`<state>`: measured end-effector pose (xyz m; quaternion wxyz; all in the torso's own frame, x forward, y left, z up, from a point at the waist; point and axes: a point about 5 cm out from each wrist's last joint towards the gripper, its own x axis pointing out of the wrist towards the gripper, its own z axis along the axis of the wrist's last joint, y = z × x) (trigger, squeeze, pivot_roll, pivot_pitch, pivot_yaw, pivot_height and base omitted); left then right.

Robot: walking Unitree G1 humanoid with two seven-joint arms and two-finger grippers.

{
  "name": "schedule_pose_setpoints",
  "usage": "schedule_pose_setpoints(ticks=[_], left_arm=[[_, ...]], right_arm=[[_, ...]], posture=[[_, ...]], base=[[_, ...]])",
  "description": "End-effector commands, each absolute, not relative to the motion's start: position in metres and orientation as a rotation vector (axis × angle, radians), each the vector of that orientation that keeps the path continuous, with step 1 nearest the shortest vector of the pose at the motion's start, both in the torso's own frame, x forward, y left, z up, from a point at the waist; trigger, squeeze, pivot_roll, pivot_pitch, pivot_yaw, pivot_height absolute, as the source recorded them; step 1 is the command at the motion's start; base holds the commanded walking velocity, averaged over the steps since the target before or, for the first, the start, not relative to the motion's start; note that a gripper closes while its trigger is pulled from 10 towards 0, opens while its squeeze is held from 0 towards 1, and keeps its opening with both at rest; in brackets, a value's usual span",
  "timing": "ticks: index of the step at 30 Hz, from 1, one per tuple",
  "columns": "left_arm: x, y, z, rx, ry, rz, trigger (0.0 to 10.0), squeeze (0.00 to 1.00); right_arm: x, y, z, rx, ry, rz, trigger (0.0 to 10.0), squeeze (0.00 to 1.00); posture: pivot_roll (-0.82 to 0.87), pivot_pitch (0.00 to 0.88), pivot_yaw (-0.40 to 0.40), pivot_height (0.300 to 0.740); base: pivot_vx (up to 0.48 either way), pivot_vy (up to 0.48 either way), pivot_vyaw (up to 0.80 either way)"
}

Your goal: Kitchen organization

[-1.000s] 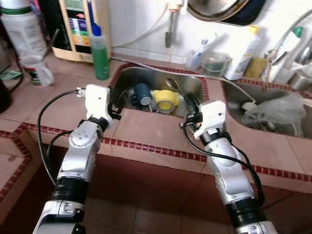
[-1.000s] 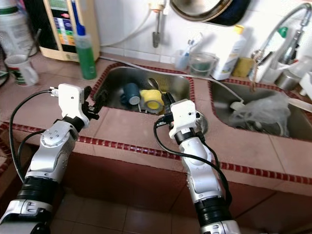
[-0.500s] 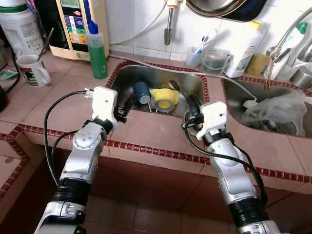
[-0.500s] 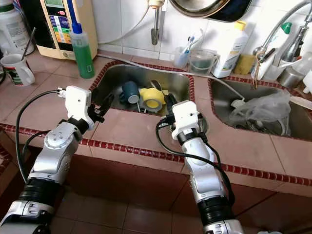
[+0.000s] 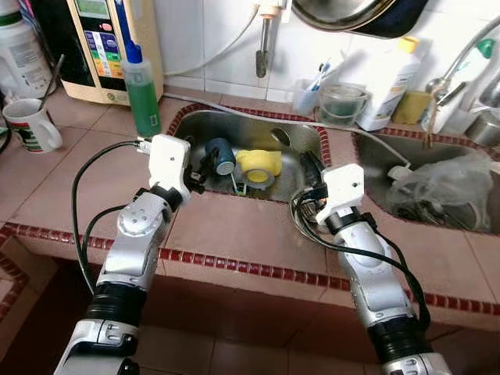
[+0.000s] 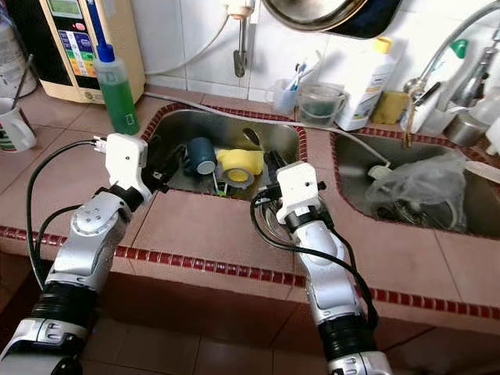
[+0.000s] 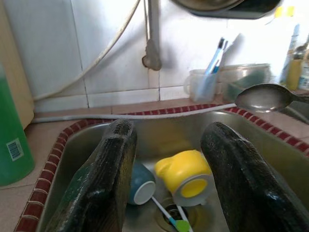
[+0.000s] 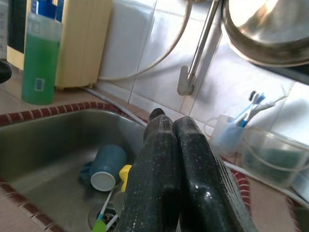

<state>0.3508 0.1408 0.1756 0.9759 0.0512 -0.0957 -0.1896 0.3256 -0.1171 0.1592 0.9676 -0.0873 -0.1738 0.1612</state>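
Observation:
A dark blue cup (image 5: 222, 155) and a yellow cup (image 5: 259, 166) lie on their sides in the steel left sink (image 5: 234, 123), with a green-tipped brush (image 7: 179, 224) near the drain. A metal spoon (image 7: 263, 96) sticks out over the basin's right side. My left gripper (image 5: 201, 168) is open at the sink's left front rim, its fingers (image 7: 104, 179) framing both cups from a short way off. At the right front rim, my right gripper (image 5: 310, 168) is shut on the spoon's handle, pointing over the basin toward the blue cup (image 8: 106, 169).
A green soap bottle (image 5: 141, 90), a white mug (image 5: 27, 125) and a beige appliance (image 5: 109, 47) stand at the back left. A toothbrush cup (image 5: 308, 94), a clear container (image 5: 344, 101) and a white bottle (image 5: 394, 78) line the wall. A plastic bag (image 5: 445, 187) sits in the right basin.
The camera has shifted closer to the counter. Both grippers have reached farther forward to the sink's front rim, nearer the cups. The left stays open, the right shut.

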Motion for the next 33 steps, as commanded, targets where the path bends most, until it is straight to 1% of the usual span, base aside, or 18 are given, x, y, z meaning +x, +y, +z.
schedule_pose_setpoints(ticks=[1,11,15,18,22,28,33], left_arm=[[0.351,0.139,0.179,0.109,-0.207,-0.392,10.0,0.0],[0.352,0.139,0.18,0.107,-0.21,-0.392,10.0,0.0],[0.351,0.138,0.182,0.059,-0.224,-0.382,10.0,0.0],[0.35,0.136,0.182,0.062,-0.223,-0.402,10.0,0.0],[0.347,0.134,0.182,0.054,-0.218,-0.432,10.0,0.0],[0.34,0.128,0.185,0.116,-0.235,-0.509,10.0,0.0],[0.329,0.121,0.187,0.178,-0.254,-0.585,10.0,0.0]], right_arm=[[0.328,-0.119,0.163,-0.192,-0.367,0.323,10.0,0.0],[0.329,-0.12,0.164,-0.201,-0.367,0.325,10.0,0.0],[0.33,-0.121,0.164,-0.202,-0.365,0.328,10.0,0.0],[0.332,-0.124,0.163,-0.186,-0.35,0.323,10.0,0.0],[0.336,-0.129,0.161,-0.228,-0.328,0.332,10.0,0.0],[0.348,-0.14,0.161,-0.253,-0.273,0.329,10.0,0.0],[0.361,-0.147,0.167,-0.203,-0.232,0.321,10.0,0.0]], posture=[[0.1,0.0,-0.066,0.74],[0.1,0.0,-0.068,0.74],[0.1,0.0,-0.068,0.74],[0.1,0.0,-0.067,0.74],[0.1,0.0,-0.066,0.74],[0.1,0.0,-0.068,0.74],[0.11,0.0,-0.068,0.74]], base=[[0.382,0.0,0.0],[0.376,0.0,0.0],[0.0,0.0,0.0],[0.0,0.0,0.0],[0.0,0.0,0.0],[0.0,0.0,0.0],[0.0,0.0,0.0]])
